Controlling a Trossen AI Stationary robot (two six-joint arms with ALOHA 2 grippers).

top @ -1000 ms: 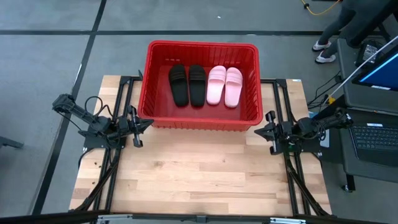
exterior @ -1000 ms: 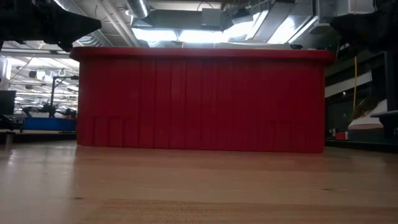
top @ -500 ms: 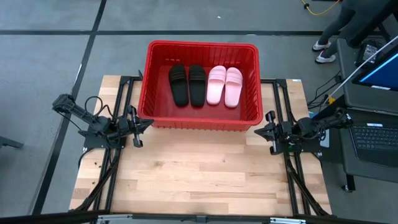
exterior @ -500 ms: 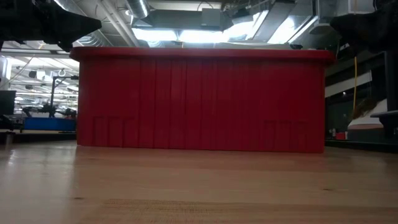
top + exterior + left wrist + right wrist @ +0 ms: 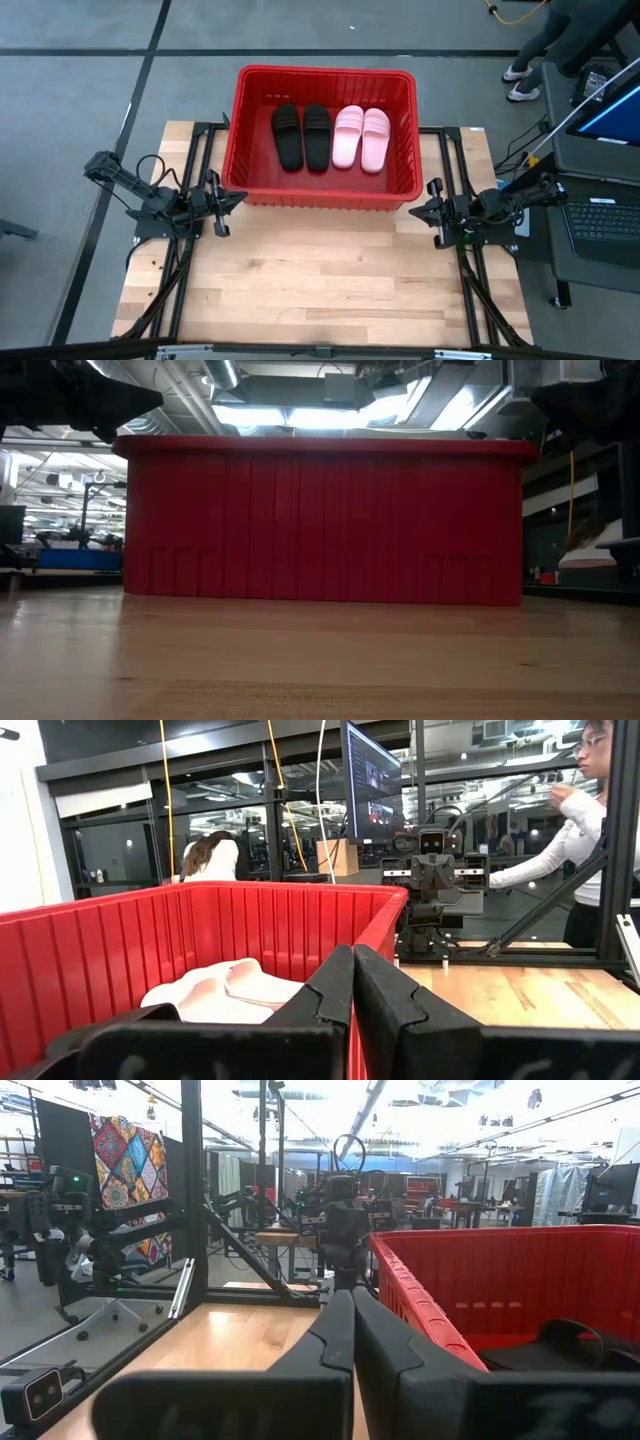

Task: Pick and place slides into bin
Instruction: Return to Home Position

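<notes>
The red bin (image 5: 250, 185) stands at the table's far middle. Inside it, side by side on the bin's floor, lie the black pair of slides (image 5: 302, 135) on the left and the light pink pair (image 5: 361, 137) on the right. My left gripper (image 5: 243, 193) is shut and empty beside the bin's near left corner. My right gripper (image 5: 412, 212) is shut and empty beside the bin's near right corner. The pink slides show in the left wrist view (image 5: 225, 988), a black slide in the right wrist view (image 5: 555, 1348).
The bare wooden tabletop (image 5: 320, 280) lies in front of the bin. A desk with a laptop (image 5: 600, 215) stands to the right of the table. A person (image 5: 590, 840) stands beyond the right side; another person's legs (image 5: 545, 45) show at the far right.
</notes>
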